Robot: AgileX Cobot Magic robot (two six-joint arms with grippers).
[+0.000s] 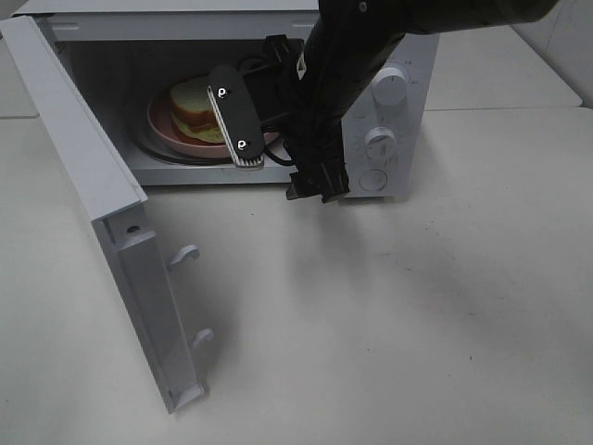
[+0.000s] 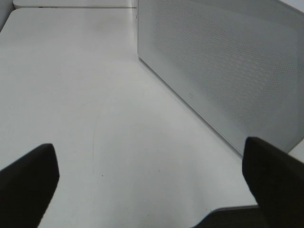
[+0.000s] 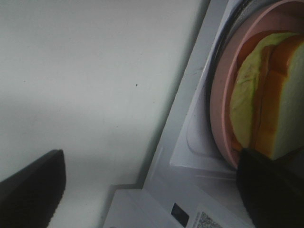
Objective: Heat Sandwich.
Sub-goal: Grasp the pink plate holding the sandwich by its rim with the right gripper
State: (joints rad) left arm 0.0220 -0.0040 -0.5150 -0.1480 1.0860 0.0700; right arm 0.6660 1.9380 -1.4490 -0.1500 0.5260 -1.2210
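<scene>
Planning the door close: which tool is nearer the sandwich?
Right. The right tool is at the microwave opening, beside the sandwich; the left tool hangs over the table outside a perforated white panel, sandwich unseen.

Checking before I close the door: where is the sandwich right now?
In the exterior high view, the sandwich sits on the pink plate inside the open microwave, toward the left of its cavity.

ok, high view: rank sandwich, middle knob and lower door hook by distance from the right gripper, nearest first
From the right gripper, by the high view:
1. sandwich, inside the microwave, right beside one of the open jaws.
2. middle knob, on the front, to the right.
3. lower door hook, front left, at the open door's far edge.
</scene>
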